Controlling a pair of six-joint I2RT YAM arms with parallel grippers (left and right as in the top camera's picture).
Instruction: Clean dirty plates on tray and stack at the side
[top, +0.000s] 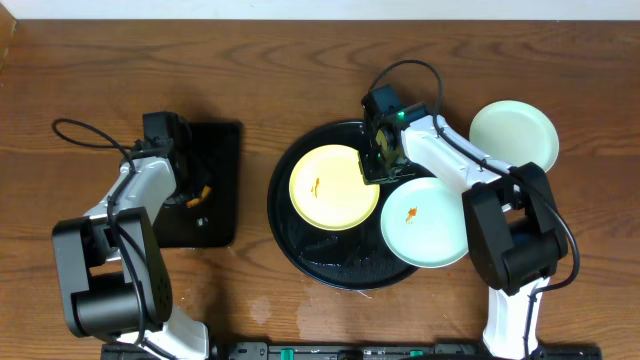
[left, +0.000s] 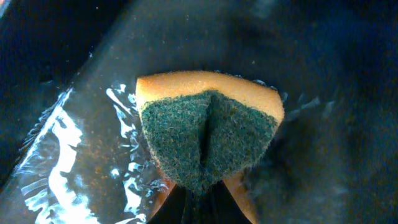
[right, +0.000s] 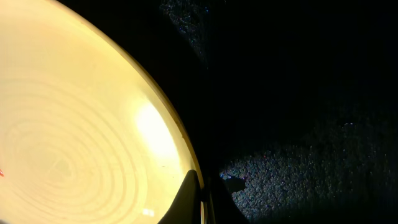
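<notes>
Right gripper at the far right rim of the yellow plate, fingers pressed together on the rim's edge; the right wrist view shows the pinch. The plate lies flat in the round tray and carries an orange smear. Left gripper is over the small rectangular tray, fingers pinching a folded sponge, green side out, above wet black surface. One mint plate, smeared, overhangs the round tray's right rim. Another mint plate sits off the tray on the table and looks clean. Step in hand, I judge: steadying the yellow plate for scrubbing. Next move calls for bringing the wet sponge across onto the smear while the rim grip holds.
</notes>
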